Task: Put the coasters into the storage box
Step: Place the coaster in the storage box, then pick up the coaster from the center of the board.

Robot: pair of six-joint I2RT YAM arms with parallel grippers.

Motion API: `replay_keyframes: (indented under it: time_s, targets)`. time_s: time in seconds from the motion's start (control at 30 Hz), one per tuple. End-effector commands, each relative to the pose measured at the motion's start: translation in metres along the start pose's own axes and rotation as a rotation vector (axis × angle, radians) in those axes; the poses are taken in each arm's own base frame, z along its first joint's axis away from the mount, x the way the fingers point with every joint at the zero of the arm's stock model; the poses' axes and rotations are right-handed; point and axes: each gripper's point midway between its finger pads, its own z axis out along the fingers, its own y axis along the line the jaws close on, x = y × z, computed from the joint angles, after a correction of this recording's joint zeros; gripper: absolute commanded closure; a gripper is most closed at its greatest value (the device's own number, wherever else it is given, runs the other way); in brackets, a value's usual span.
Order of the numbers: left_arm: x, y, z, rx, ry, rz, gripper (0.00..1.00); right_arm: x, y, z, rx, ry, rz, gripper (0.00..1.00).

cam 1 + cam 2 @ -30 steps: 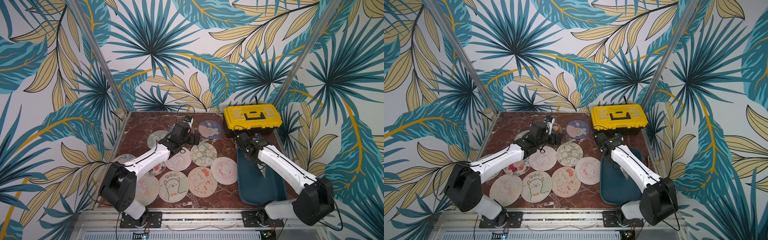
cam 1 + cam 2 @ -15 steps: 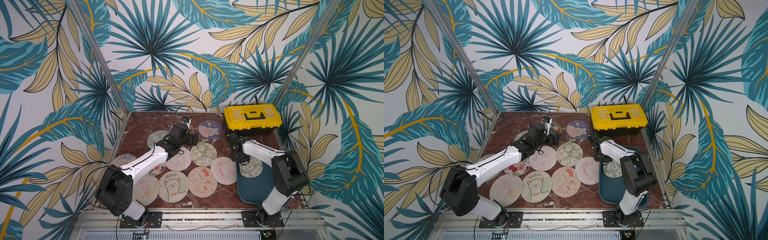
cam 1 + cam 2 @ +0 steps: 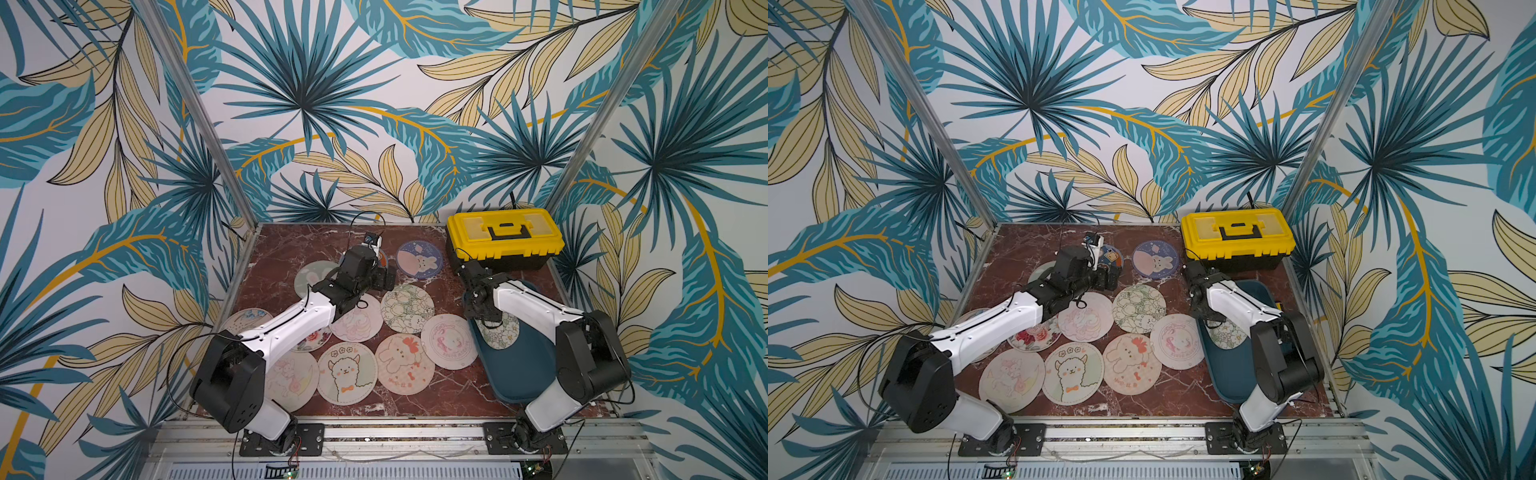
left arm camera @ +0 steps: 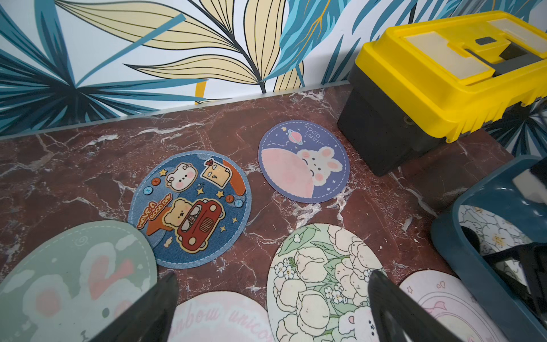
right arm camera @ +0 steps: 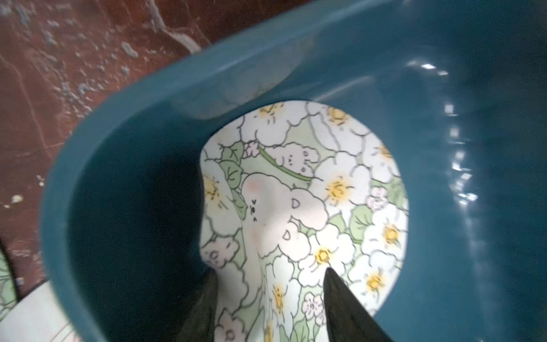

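Now my right pincer [image 5: 270,271] is parting, freeing the flowered coaster [image 5: 325,183] into the storage box [image 5: 133,124] beneath: one stowed.

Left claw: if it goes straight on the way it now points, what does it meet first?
Most likely the marble table, in the bare gap between the denim-blue bear coaster and the tulip coaster. The open left claw tilts down there. Depth is unclear, so the denim-blue bear coaster's edge could come first.
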Motion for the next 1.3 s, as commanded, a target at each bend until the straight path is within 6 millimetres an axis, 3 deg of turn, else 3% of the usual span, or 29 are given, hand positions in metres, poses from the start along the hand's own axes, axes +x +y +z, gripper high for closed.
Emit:
replay_keyframes:
  time_s: [0.0,0.3,0.5,0.73,0.87,1.07,1.27]
  targets:
    - [0.0,-0.001,-0.002,0.005,-0.01,-0.006,0.0,0.004,-0.013,-0.006,0.037,-0.007,-0.004,0.38]
    - [0.003,0.0,-0.003,0.002,-0.006,-0.004,0.0,-0.008,-0.026,-0.024,0.066,-0.051,-0.002,0.32]
    - [0.009,0.0,0.004,-0.002,0.012,-0.015,0.0,-0.021,-0.017,-0.05,-0.045,-0.104,0.004,0.3]
    - [0.019,0.0,0.011,0.003,0.041,-0.042,0.0,-0.025,-0.006,-0.06,-0.11,-0.104,-0.026,0.3]
    - [0.033,-0.007,0.016,0.051,0.085,-0.075,0.0,-0.024,0.009,-0.068,-0.189,-0.104,-0.05,0.3]
    - [0.065,-0.035,0.007,0.23,0.187,-0.089,0.0,-0.017,0.036,-0.088,-0.306,-0.12,-0.108,0.3]
    - [0.094,-0.038,-0.005,0.278,0.255,-0.133,0.0,0.0,0.064,-0.099,-0.368,-0.105,-0.203,0.3]
